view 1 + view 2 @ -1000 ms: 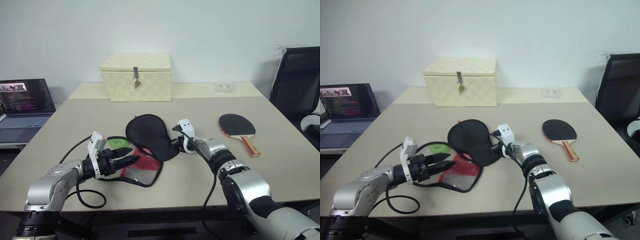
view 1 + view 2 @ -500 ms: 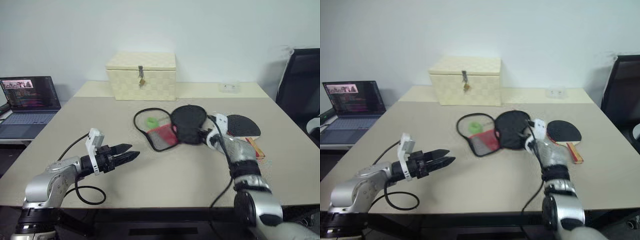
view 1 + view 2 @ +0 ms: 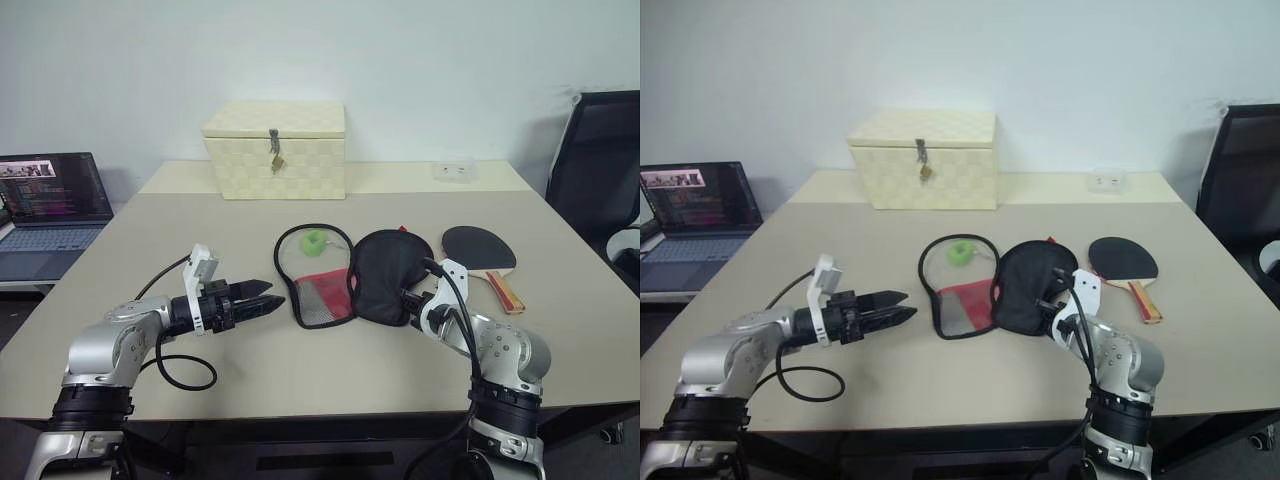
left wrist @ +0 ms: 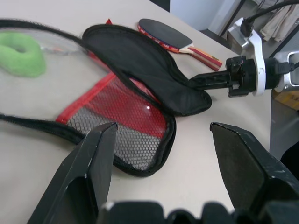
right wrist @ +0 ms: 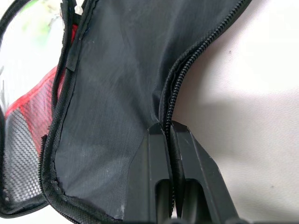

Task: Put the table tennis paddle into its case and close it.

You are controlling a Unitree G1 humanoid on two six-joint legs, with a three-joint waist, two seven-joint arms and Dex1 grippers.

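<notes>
While the case (image 3: 385, 275) lies unzipped, pinched at its rim by the right claw (image 3: 412, 300), the paddle (image 3: 480, 252) waits outside on the desk (image 3: 330, 365); left claw (image 3: 262, 298) spread, empty.

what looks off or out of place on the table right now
The case lies unzipped and splayed open, its flap pinched at the zipper edge by the right gripper, while the table tennis paddle lies outside it on the table.
</notes>
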